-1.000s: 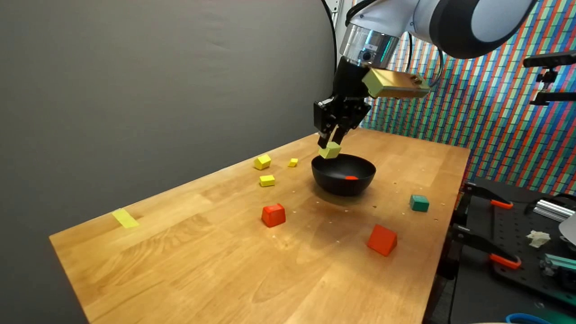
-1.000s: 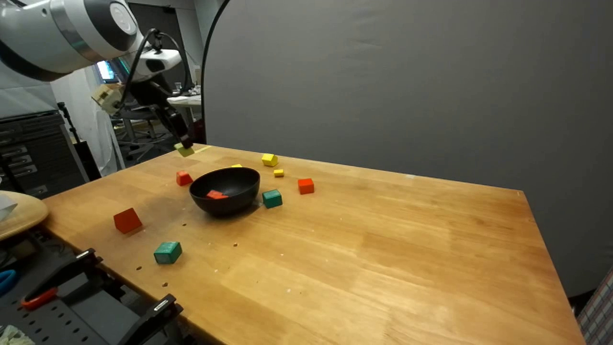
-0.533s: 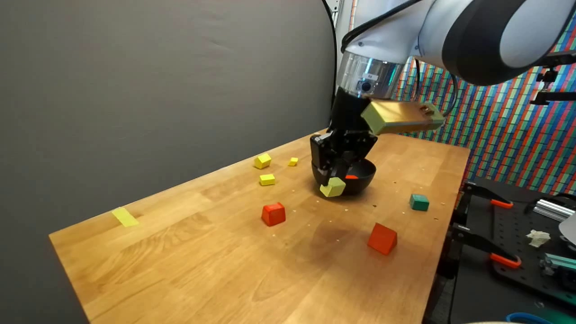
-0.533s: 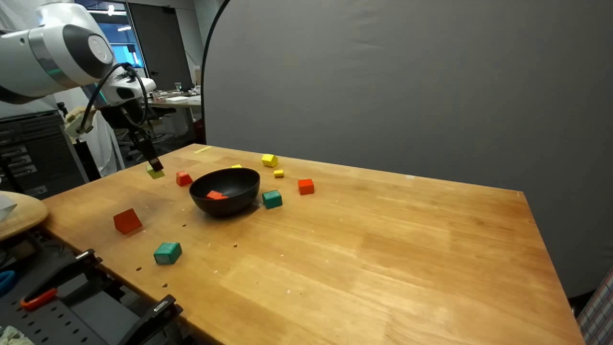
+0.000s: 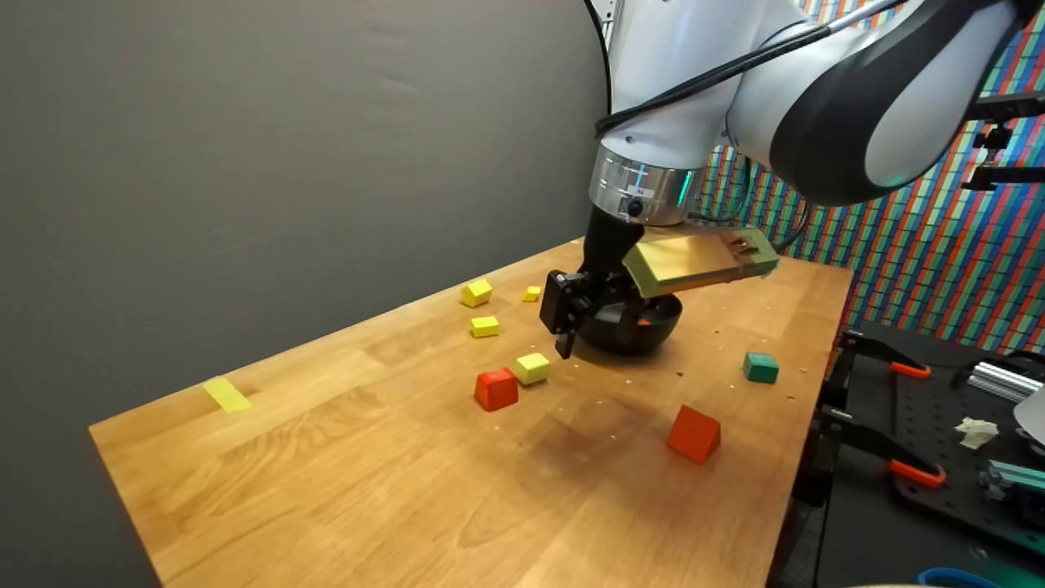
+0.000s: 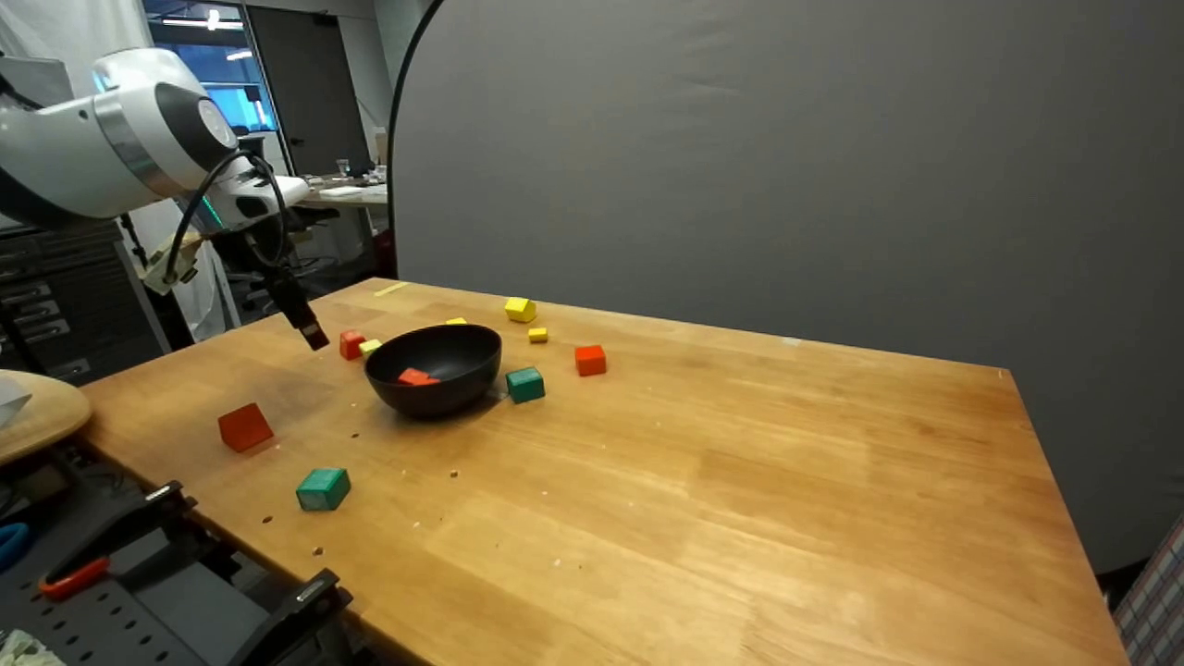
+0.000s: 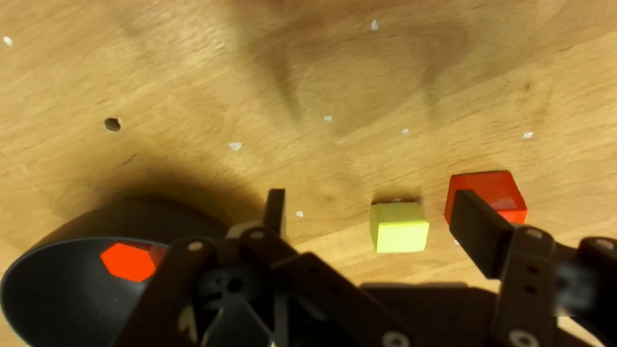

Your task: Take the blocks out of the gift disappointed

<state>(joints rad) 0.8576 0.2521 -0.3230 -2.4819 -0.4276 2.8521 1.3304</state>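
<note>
My gripper (image 7: pixel 370 200) stands open in the wrist view, above the table and beside the black bowl (image 7: pixel 58 294), the gift disappointed. A pale yellow-green block (image 7: pixel 401 233) lies on the wood below, showing in the gap between the fingers and not held. Close to it sits a red block (image 7: pixel 496 188), partly covered by a finger. Inside the bowl a red-orange block (image 6: pixel 418 376) is visible. In an exterior view the gripper (image 5: pixel 595 341) hides part of the bowl's front. Yellow blocks (image 5: pixel 476 292) rest toward the table's far edge.
On the table are a red wedge (image 5: pixel 694 434), a green block (image 5: pixel 761 367), a green block (image 6: pixel 525 385) right beside the bowl and a red block (image 6: pixel 590 360). A yellow tape strip (image 5: pixel 228 394) marks a corner. Black clamps (image 5: pixel 882 445) line one edge.
My gripper has come down from above the bowl to beside it and opened. The pale yellow-green block it held now lies on the table near the red block.
</note>
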